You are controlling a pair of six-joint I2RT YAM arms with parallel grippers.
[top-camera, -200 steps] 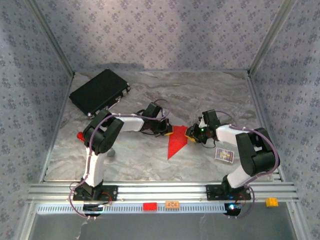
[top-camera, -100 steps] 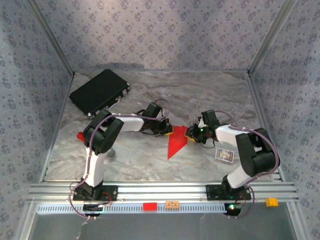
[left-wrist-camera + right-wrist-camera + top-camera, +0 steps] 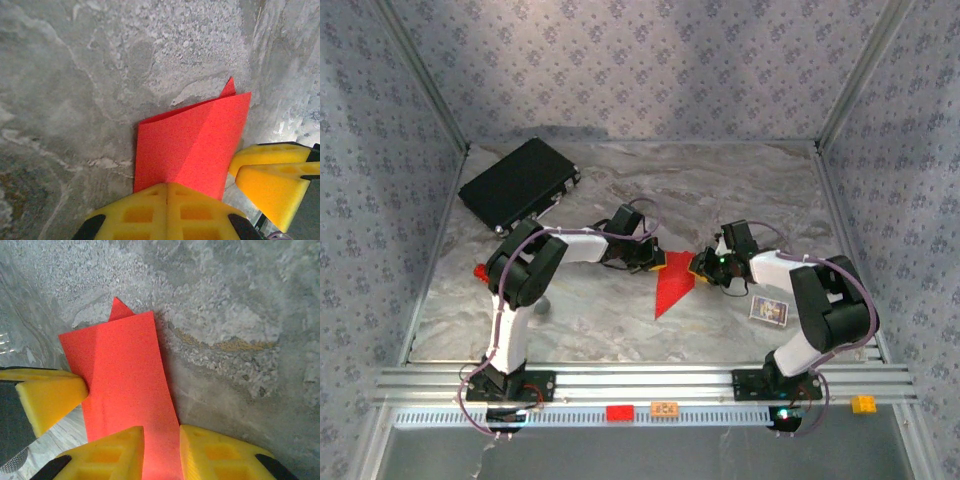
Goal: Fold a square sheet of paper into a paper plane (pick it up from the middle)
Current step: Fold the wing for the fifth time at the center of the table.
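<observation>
Creased bright-red paper wedge (image 3: pixel 672 288), flat, narrow-pointed, in layered folds.

Table (image 3: pixel 740 190): grey marbled top, evenly lit. Walls (image 3: pixel 640 70): pale blue-grey floral paper on three sides. Metal posts (image 3: pixel 422 75) rise from the far corners. Slotted aluminium rail (image 3: pixel 640 380) along the near edge.

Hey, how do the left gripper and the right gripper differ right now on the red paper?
The left gripper has its fingers pressed together; the right gripper shows a gap with the red paper running through it. The left gripper reaches the paper from the left, the right gripper from the right. Both have yellow fingers.
</observation>
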